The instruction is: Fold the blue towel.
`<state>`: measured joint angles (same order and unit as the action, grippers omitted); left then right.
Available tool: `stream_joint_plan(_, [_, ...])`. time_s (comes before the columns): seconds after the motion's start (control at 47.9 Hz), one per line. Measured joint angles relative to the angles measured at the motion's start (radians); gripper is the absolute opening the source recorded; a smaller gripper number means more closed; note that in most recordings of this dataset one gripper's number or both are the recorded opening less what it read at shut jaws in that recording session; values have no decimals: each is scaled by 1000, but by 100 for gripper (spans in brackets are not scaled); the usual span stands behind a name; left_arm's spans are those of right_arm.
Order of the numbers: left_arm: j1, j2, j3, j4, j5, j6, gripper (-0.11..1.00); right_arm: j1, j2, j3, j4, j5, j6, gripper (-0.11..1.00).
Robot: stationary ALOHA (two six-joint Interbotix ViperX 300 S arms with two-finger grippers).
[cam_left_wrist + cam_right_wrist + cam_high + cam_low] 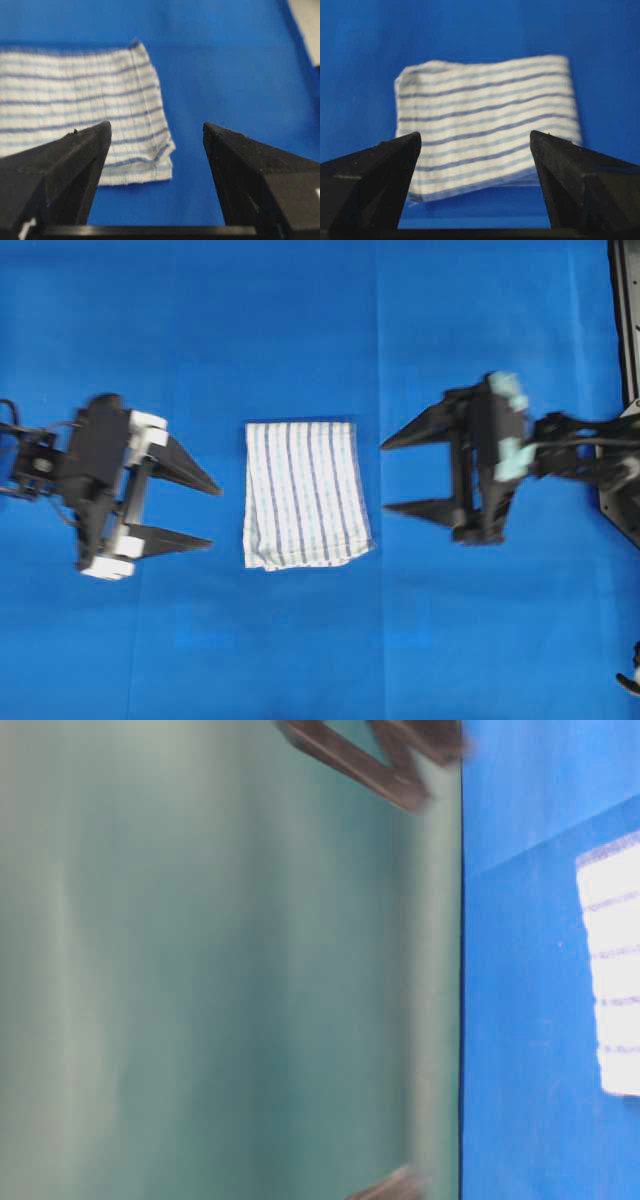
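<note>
The blue towel (pixel 303 494), white with thin blue stripes, lies folded into a compact rectangle at the middle of the blue table covering (pixel 300 330). My left gripper (pixel 214 513) stands open just left of it, fingers pointing at the towel, nothing between them. My right gripper (pixel 384 477) is open just right of it, also empty. In the left wrist view the towel (pixel 75 100) lies ahead and to the left of the open gripper (pixel 156 131). From the right wrist the towel (pixel 485 120) shows straight ahead beyond the open gripper (pixel 475 138). The table-level view catches the towel's (pixel 612 970) edge.
A dark frame (pixel 624 310) runs along the table's right edge, with the right arm's base (pixel 620 480) beside it. The table-level view is mostly filled by a blurred green wall (pixel 220 960).
</note>
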<state>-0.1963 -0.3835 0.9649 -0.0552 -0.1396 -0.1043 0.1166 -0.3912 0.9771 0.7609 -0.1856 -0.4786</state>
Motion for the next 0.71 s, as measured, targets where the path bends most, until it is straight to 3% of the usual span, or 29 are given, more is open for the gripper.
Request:
stream_joint_plan(0.439, [52,-403,209,6,0,41,67,-69,-443,213,0,71,-94,88])
stream_joint_plan(0.71, [91,-617,347,8,2,129,67,-77,-561,341,-2,71,-95,88])
